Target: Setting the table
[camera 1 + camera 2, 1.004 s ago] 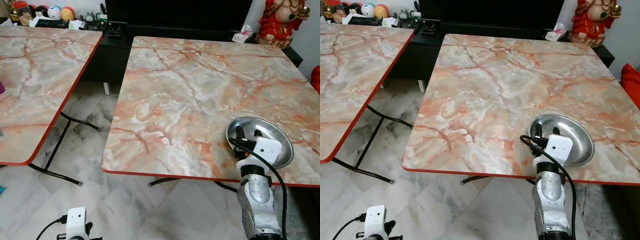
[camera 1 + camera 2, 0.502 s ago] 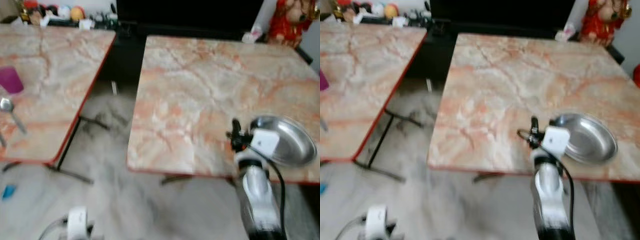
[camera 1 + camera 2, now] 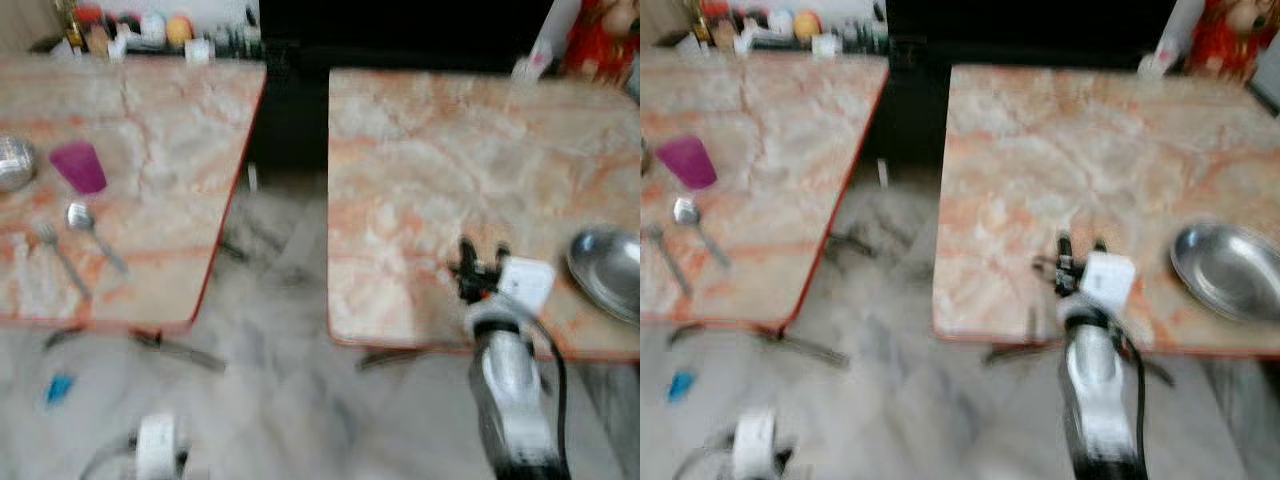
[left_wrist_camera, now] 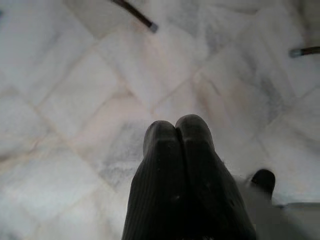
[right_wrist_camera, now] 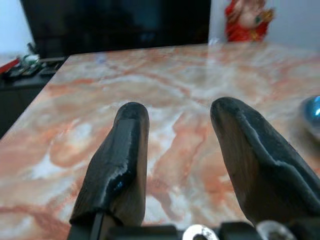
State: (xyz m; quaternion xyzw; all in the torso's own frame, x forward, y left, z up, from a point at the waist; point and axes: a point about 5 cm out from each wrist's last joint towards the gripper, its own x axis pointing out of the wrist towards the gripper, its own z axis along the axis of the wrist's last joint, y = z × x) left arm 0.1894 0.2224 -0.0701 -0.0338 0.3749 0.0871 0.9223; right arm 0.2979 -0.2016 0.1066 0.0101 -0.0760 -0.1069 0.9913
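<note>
Cutlery lies far off to the robot's left, and that looks like what the next move turns on. The right gripper (image 3: 478,268) hangs over the near edge of the right-hand table (image 3: 440,150) with its two black fingers (image 5: 118,160) spread apart and nothing between them. The shiny metal plate (image 3: 607,272) sits on that same table, just to the right of the gripper and not touching it. It is round, shallow and smooth like a mirror. The other things are on the left-hand table (image 3: 170,150), well apart from the right gripper, with a gap of floor between the two tables. There a fork (image 3: 60,259) and a spoon (image 3: 92,230) lie side by side, and their long handles point toward the near edge of that table. Both look thin, hard and silvery. Behind them stands a purple cup (image 3: 78,166), which looks like plastic, and beside it a round shiny bowl (image 3: 12,162) shows at the picture's edge. The left gripper (image 4: 185,165) hangs low over the pale marble floor (image 4: 65,125) with its fingers pressed together and empty. The left arm is on the side nearer the cutlery, but the robot would probably have to step closer first. Both table tops are flat and smooth, with a pink and orange marble pattern and a red rim. The head views are blurry, so small details are hard to see.
</note>
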